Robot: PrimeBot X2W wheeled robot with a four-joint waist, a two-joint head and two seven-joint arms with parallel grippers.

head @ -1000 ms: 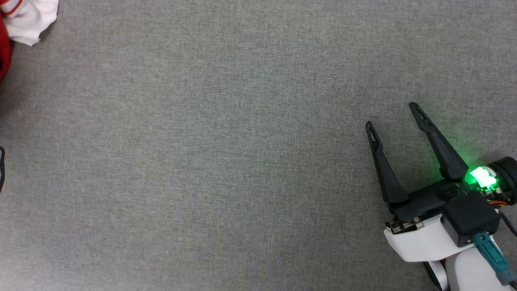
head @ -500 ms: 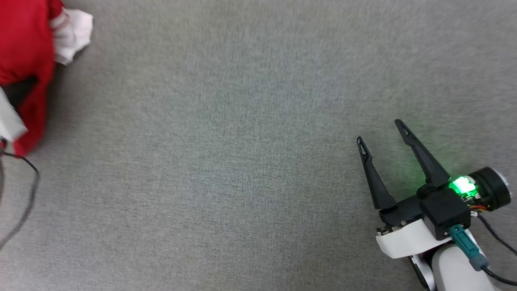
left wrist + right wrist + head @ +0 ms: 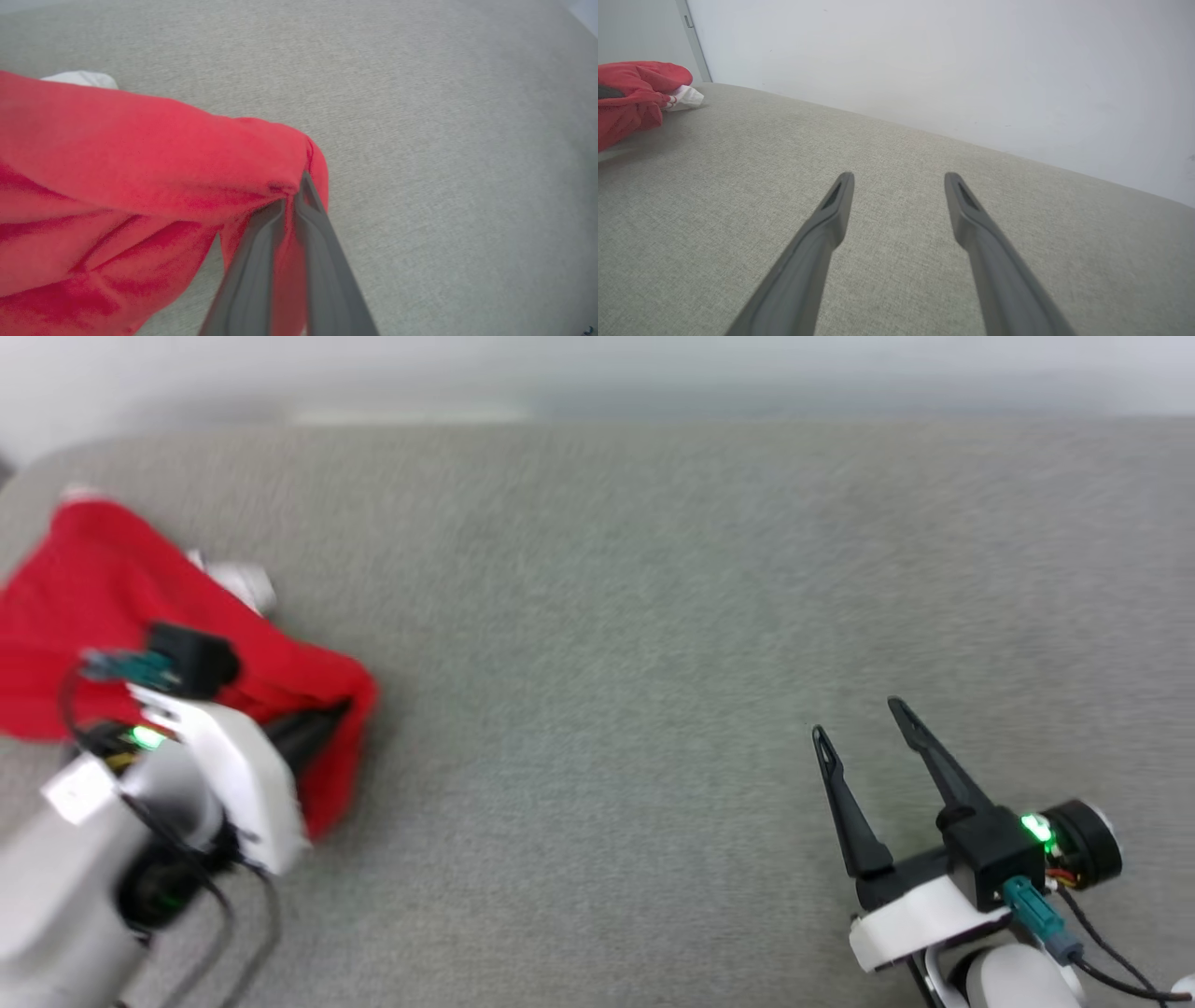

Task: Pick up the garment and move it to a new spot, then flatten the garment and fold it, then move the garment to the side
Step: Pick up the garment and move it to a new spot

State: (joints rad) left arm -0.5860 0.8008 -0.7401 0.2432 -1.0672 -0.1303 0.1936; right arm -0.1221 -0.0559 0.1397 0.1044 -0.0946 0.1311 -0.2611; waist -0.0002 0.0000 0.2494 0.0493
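Grey fabric-covered surface (image 3: 597, 616) before a pale wall (image 3: 924, 70). Left gripper (image 3: 292, 198): fingers pressed together, pinching a fold at the edge of the garment (image 3: 117, 163). The garment lies bunched and red at the left of the surface, apparently lifted at the pinched end, with one white sleeve (image 3: 238, 583) poking out behind. Right gripper (image 3: 859, 719): fingers spread apart, holding nothing, well apart from the garment. Progress, as judged: pick-up under way; relocation, flattening, folding and the final move aside remain. Count: one garment, one visible sleeve, two grippers.
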